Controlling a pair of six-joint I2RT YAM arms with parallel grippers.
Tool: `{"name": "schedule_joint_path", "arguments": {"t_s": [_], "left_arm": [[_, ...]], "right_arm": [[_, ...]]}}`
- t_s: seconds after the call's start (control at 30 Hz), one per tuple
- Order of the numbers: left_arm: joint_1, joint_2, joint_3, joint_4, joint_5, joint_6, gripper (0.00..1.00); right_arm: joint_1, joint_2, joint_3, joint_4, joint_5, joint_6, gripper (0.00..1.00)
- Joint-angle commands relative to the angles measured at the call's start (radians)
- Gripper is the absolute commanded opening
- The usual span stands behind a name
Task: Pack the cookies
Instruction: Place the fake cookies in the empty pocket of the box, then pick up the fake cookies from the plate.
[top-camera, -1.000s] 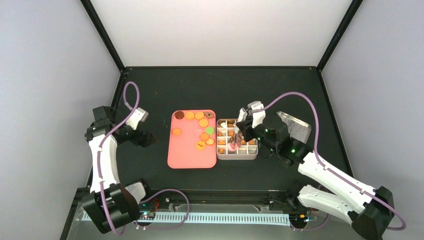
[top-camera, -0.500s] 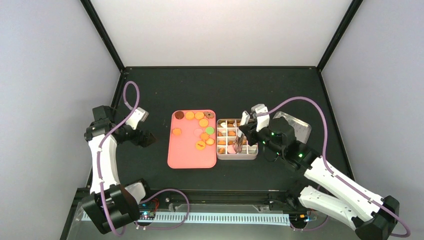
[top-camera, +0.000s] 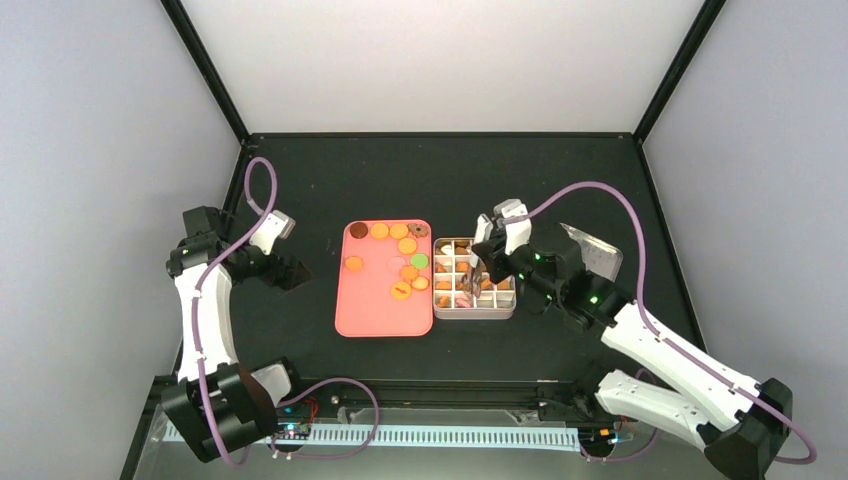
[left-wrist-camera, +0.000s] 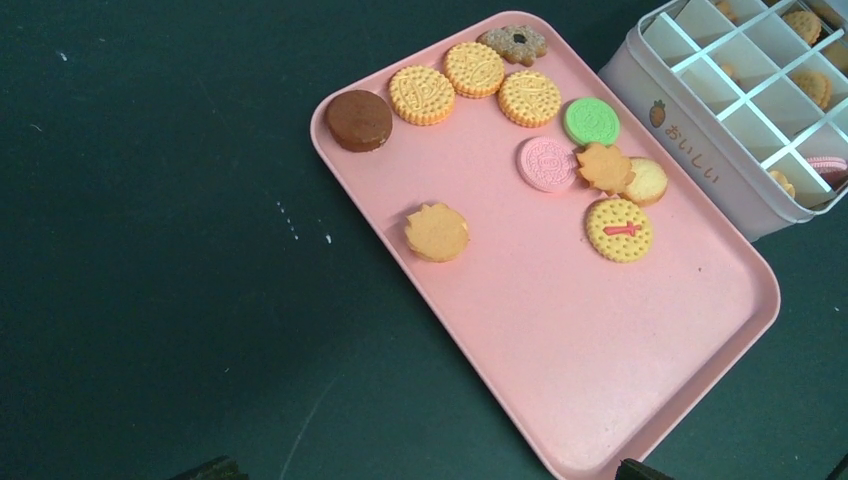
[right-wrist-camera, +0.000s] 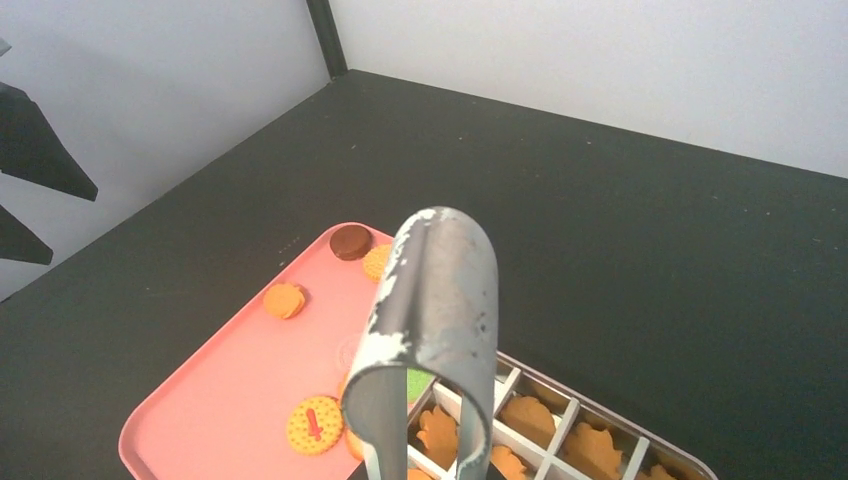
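Right gripper (top-camera: 489, 262) swung back, clenching tongs (right-wrist-camera: 432, 330) over boxed cookies (right-wrist-camera: 525, 415) (left gripper (top-camera: 292, 273) spread).

Lab test booth: white walls (top-camera: 430, 60), black frame (top-camera: 205, 70), black tabletop (top-camera: 440, 180).

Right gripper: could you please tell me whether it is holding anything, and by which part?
The right gripper holds the metal tongs by their arms, below the looped end; the exact spot is hidden.

Mostly orange cookies (left-wrist-camera: 420, 94), pink tray (left-wrist-camera: 560, 320)
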Motion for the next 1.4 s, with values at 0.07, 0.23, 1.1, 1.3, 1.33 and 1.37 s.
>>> {"name": "schedule_joint_path", "arguments": {"t_s": [0.07,0.23,1.1,1.3,1.33,1.37], "left_arm": [[-0.006,0.021,0.041,-0.002,0.013,-0.006,0.99],[-0.006,0.026,0.041,-0.019,-0.005,0.005,0.99],[-0.006,0.036,0.061,-0.076,-0.039,0.04,0.99],[-0.006,0.04,0.06,-0.072,-0.042,0.041,0.99],[-0.006,0.04,0.059,-0.07,-0.041,0.041,0.99],[-0.005,0.042,0.059,-0.067,-0.04,0.041,0.99]], "right_arm": [[0.029,0.104,0.125,0.112,-0.04,0.001,0.21],[0.097,0.314,0.253,0.188,0.0,-0.04,0.23],[0.124,0.858,0.543,0.305,0.236,-0.137,0.31],[0.126,0.889,0.524,0.298,0.217,-0.101,0.31],[0.125,0.888,0.515,0.301,0.214,-0.095,0.32],[0.124,0.887,0.507,0.3,0.212,-0.09,0.32]]}}
